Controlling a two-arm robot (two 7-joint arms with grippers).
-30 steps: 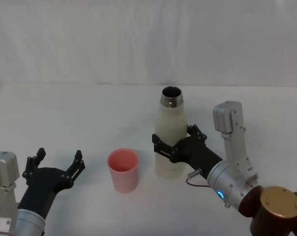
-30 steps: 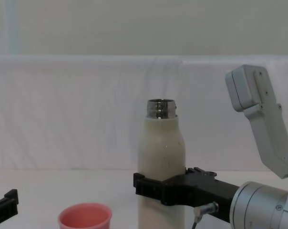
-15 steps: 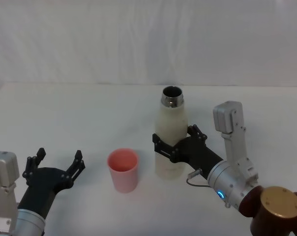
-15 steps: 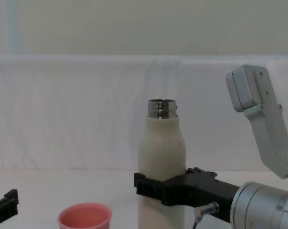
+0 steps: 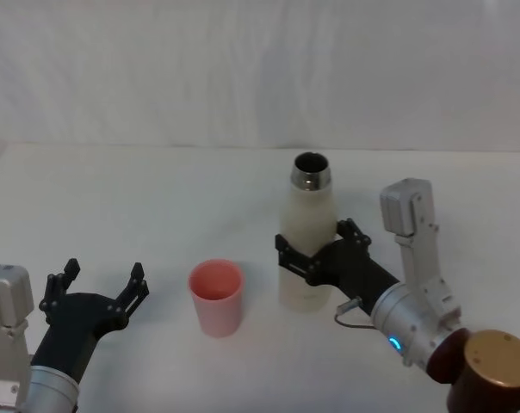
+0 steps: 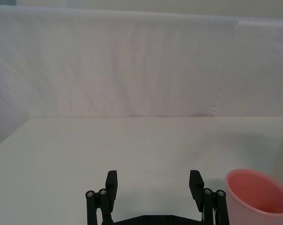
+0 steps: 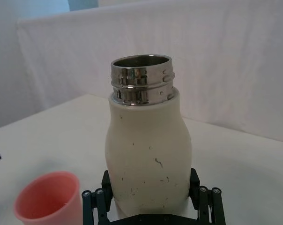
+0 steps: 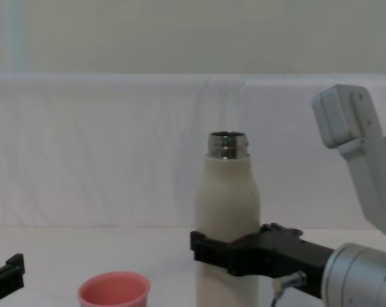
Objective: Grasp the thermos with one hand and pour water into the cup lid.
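The cream-white thermos [image 5: 309, 245] stands upright with its steel neck open, right of the pink cup lid [image 5: 215, 297]. My right gripper [image 5: 311, 255] is shut around the thermos's lower body; the chest view shows the thermos [image 8: 227, 211] held in the black fingers [image 8: 212, 250], with the cup lid [image 8: 114, 291] low to its left. In the right wrist view the thermos [image 7: 148, 150] sits between the fingers and the cup lid [image 7: 48, 197] is beside it. My left gripper [image 5: 96, 288] rests open at the near left, and the left wrist view shows its fingers [image 6: 111, 183] apart beside the cup lid [image 6: 256, 197].
The white table [image 5: 157, 198] stretches out around the objects, with a white cloth backdrop [image 5: 243, 69] behind it. The right arm's grey link [image 5: 411, 232] rises just right of the thermos.
The right gripper has carried the thermos slightly to the right, away from the cup lid. The left arm has not moved.
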